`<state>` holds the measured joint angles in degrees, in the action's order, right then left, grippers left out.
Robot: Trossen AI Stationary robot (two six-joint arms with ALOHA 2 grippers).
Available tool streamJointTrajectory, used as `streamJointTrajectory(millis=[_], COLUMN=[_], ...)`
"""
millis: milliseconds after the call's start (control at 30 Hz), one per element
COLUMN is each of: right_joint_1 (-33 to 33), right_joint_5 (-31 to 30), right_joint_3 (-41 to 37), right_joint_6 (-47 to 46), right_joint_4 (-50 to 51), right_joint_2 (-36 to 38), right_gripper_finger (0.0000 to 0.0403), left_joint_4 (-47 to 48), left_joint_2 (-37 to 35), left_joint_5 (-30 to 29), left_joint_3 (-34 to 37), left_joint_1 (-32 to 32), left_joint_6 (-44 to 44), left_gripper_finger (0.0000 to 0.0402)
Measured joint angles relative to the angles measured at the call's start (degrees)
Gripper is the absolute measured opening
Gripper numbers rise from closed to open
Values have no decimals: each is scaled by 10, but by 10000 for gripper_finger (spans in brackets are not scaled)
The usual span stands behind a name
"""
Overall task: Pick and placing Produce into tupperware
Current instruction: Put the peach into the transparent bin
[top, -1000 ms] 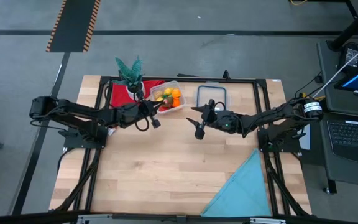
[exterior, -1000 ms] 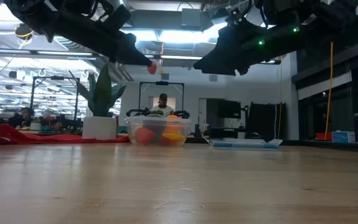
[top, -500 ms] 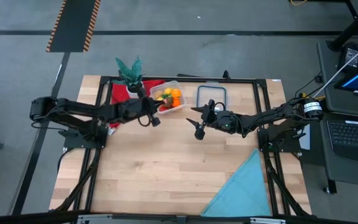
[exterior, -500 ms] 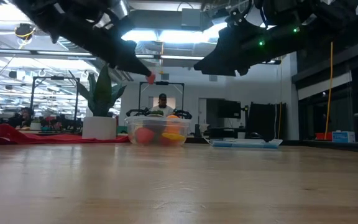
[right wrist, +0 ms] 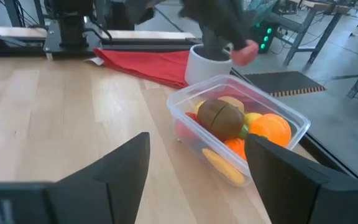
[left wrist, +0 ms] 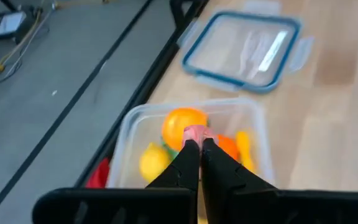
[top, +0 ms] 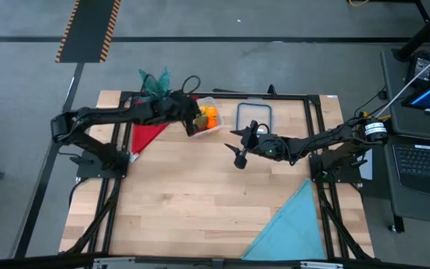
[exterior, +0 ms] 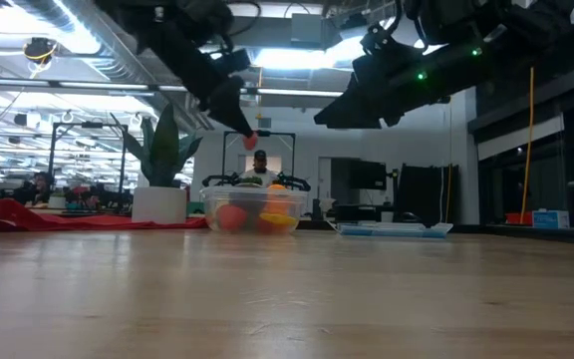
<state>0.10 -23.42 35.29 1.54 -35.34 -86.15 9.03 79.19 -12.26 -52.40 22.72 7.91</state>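
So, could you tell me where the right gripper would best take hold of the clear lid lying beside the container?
Probably by a short edge of the lid, coming from above: it lies flat on the table, so only its raised blue-grey rim offers the open right gripper a grip.

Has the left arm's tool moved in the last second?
Yes. The left tool, shut on a small red piece, has shifted from the near edge of the tupperware a little further over it.

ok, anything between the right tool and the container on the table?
Nothing. In the high view only bare wood lies between the open right tool and the container; the lid sits off to the side.
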Motion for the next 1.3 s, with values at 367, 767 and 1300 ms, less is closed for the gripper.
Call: streamJointTrajectory(millis=[367,767,1300], right_joint_1=[0,-27,-30], right_joint_5=[0,0,1], right_joint_3=[0,0,0], right_joint_6=[3,-3,-1], right_joint_4=[16,36,36], right_joint_2=[0,0,0], right_gripper_finger=[263,263,263], left_joint_4=[112,113,144], left_joint_2=[84,119,164], left_joint_5=[2,34,95], left_joint_3=[-112,-113,-113], left_joint_1=[63,88,124], left_joint_6=[34,46,67], left_gripper_finger=[0,0,17])
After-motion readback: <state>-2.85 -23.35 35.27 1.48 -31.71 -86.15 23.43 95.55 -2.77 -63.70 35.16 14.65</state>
